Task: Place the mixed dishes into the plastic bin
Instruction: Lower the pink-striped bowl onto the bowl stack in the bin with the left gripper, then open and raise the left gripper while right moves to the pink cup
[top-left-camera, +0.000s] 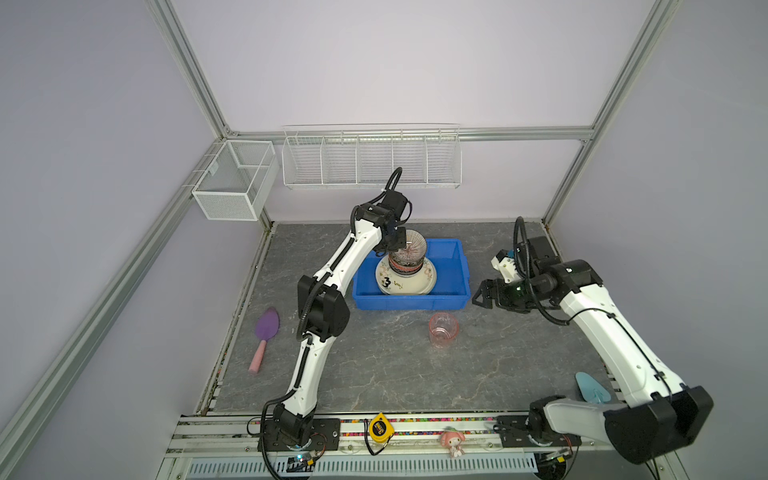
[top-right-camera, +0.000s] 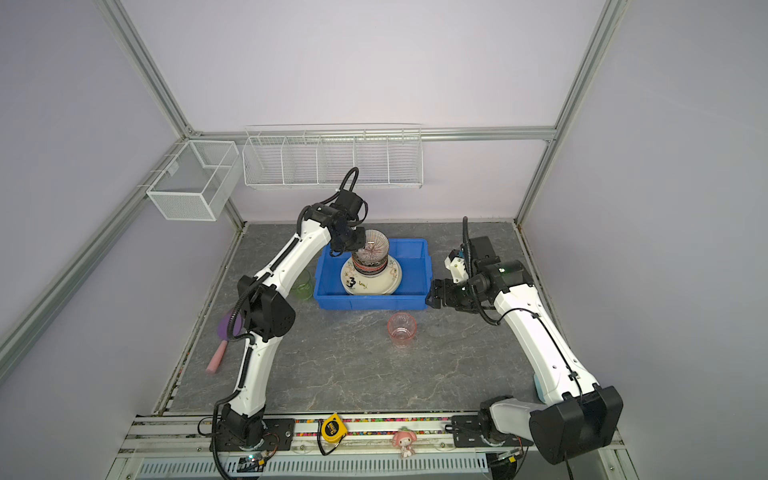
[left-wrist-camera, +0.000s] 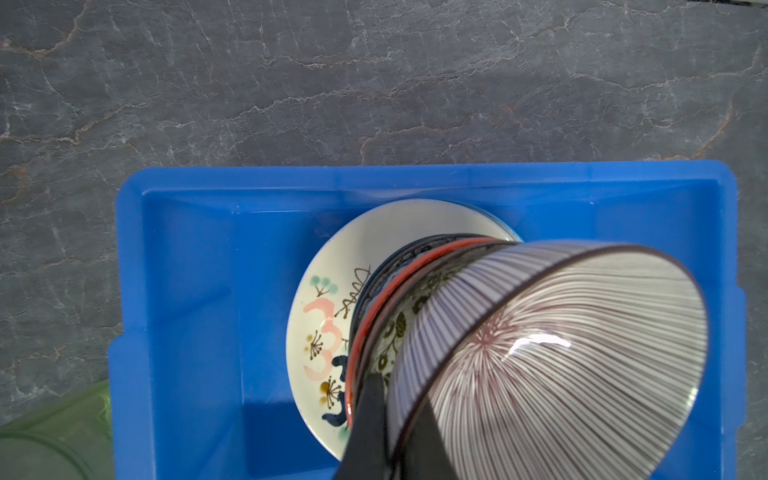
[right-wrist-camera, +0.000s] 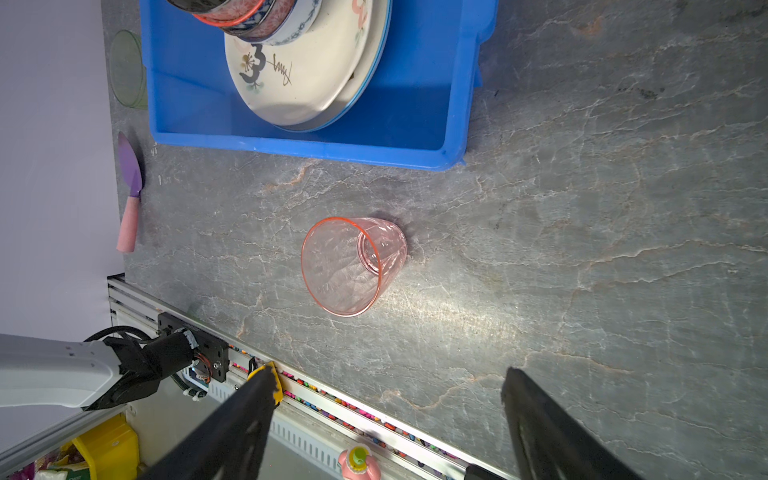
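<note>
In both top views I am clamping my left gripper (top-left-camera: 397, 245) on the rim of the bowl (top-left-camera: 417, 249), tilted over the stack (top-left-camera: 409, 270) in the bin (top-left-camera: 411, 302); my right gripper (top-left-camera: 478, 296) is hovering nearby, jaws apart. In the left wrist view the bowl is leaning over the stack. In the right wrist view the pink cup (right-wrist-camera: 353, 266) is standing ahead of my jaws, nearer this arm.

the green cup (top-right-camera: 303, 286) is half hidden behind the left arm (top-right-camera: 282, 266) in a top view — the left wrist view cuts it at a corner. the right arm (top-left-camera: 615, 345) covers part of the light-blue spatula (top-left-camera: 592, 388). under the cream plate (right-wrist-camera: 316, 75), only rims of lower plates (right-wrist-camera: 377, 41) show.
</note>
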